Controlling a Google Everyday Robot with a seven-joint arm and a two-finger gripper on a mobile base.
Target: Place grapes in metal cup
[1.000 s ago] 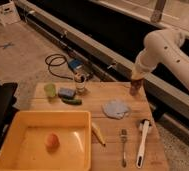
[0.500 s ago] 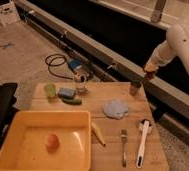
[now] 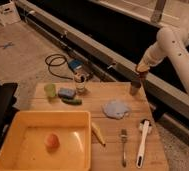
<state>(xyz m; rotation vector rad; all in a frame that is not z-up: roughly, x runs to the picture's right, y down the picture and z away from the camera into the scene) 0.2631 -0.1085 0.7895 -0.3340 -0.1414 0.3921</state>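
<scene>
The metal cup (image 3: 134, 88), a small dark grey tumbler, stands upright at the far right edge of the wooden table (image 3: 133, 127). My gripper (image 3: 140, 73) hangs at the end of the white arm (image 3: 170, 42), shut, just above the cup and slightly to its right. A small dark reddish patch shows at the gripper's tip. I cannot tell whether that patch is the grapes. No grapes lie anywhere else on the table.
A yellow bin (image 3: 18, 125) at the front left holds an orange-pink fruit (image 3: 51, 141). A pale green cup (image 3: 49, 90), blue sponge (image 3: 66, 92), glass jar (image 3: 79, 83) and green vegetable (image 3: 72, 101) sit at the back left. Cloth (image 3: 116, 108), banana (image 3: 98, 134), fork (image 3: 123, 147), brush (image 3: 143, 142).
The gripper rose from the metal cup towards the upper right, then came back left and now hangs just above the cup. Nothing on the table has moved.
</scene>
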